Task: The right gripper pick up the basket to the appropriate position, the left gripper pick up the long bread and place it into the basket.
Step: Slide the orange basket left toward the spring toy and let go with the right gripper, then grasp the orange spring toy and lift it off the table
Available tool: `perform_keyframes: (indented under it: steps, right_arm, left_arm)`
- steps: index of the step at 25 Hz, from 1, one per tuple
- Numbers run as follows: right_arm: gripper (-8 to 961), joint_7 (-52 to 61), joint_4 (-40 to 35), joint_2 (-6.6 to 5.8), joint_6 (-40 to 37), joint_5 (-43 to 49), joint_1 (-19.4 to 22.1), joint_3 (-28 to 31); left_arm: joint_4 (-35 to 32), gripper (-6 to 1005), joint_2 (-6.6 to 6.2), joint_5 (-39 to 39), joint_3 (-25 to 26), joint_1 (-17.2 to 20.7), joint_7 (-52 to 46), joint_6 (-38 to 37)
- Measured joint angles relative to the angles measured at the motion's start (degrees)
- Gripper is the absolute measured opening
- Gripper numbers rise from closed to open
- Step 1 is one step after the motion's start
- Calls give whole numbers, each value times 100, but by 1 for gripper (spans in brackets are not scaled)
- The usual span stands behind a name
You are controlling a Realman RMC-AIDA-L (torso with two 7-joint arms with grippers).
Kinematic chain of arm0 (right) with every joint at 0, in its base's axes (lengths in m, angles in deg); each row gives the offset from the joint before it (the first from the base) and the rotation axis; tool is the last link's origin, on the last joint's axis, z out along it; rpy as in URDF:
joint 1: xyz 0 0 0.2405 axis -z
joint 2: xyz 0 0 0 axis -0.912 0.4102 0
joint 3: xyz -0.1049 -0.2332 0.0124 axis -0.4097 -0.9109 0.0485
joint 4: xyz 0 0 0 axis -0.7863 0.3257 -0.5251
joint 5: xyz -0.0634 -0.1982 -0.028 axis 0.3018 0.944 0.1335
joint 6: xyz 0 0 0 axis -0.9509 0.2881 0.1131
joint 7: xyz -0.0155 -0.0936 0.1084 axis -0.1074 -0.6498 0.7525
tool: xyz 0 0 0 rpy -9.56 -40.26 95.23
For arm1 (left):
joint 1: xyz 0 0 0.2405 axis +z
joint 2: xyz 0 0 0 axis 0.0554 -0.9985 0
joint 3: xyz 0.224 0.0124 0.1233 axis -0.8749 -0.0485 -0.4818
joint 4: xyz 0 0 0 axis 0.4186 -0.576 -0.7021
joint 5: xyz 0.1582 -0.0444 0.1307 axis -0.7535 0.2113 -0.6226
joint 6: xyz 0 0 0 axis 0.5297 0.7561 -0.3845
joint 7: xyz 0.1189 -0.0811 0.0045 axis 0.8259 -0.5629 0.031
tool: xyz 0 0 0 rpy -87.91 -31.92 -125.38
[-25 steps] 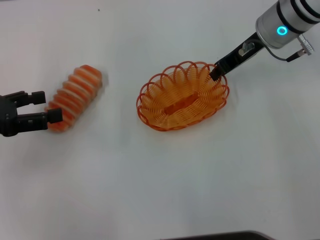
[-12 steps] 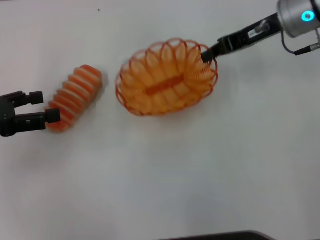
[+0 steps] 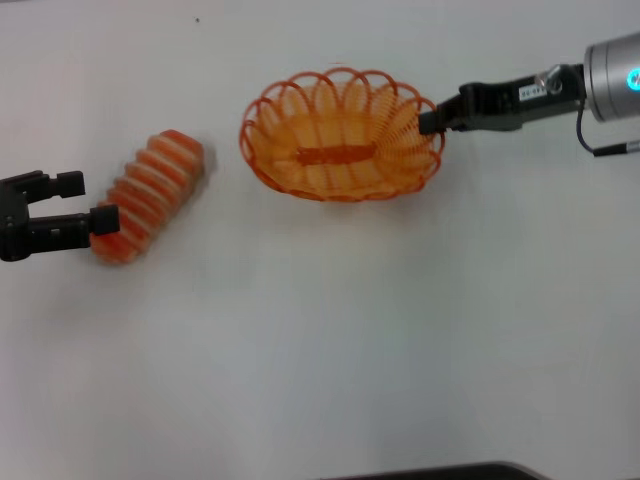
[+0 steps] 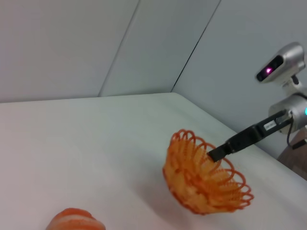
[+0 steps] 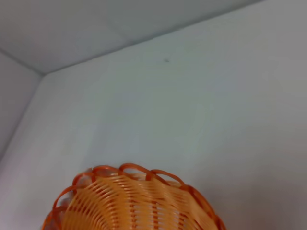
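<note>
The orange wire basket (image 3: 340, 138) hangs tilted above the white table, held by its right rim. My right gripper (image 3: 434, 120) is shut on that rim. The basket also shows in the left wrist view (image 4: 204, 175) with the right gripper (image 4: 214, 153) on its rim, and in the right wrist view (image 5: 132, 201). The long bread (image 3: 148, 195) lies slantwise on the table at the left; one end of it shows in the left wrist view (image 4: 76, 220). My left gripper (image 3: 85, 202) is open at the bread's near left end, its lower finger above the loaf.
The white table (image 3: 330, 340) spreads around everything. A dark edge (image 3: 430, 472) runs along the bottom of the head view. Grey walls (image 4: 96, 43) stand behind the table. A small dark speck (image 3: 197, 19) lies at the far left.
My right gripper has lifted the basket and carried it left and farther away, turning it level lengthwise. The left gripper and the bread have stayed in place.
</note>
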Motion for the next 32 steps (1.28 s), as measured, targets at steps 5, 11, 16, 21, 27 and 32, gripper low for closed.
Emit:
perform_keyframes:
  steps: [5,11,16,21,27,32]
  right_arm:
    - [60,71,169,34,382,38,126,-12]
    - [77,20,182,78,506,15,110,21]
    - [224,-144,-307,71,332,-92,156,138]
    - [431,-1505,-1453,128,-1118,-719,493,179]
    - [670,-3346,-2323,313,-2530,-1157,1120,263]
    - [738,-3964,-2295,296,-2641,-1096,1542,249]
  left_arm:
    - [0,936,-4,0,2,-57,8,13]
    - [0,937,-5,0,2,-88,12,67]
    - [0,937,-5,0,3,-83,5,70]
    - [1,937,-5,0,2,-47,-14,45]
    - [0,937,-5,-1,2,-34,-89,28]
    - [-85,937,1,-8,-37,-89,-309,41]
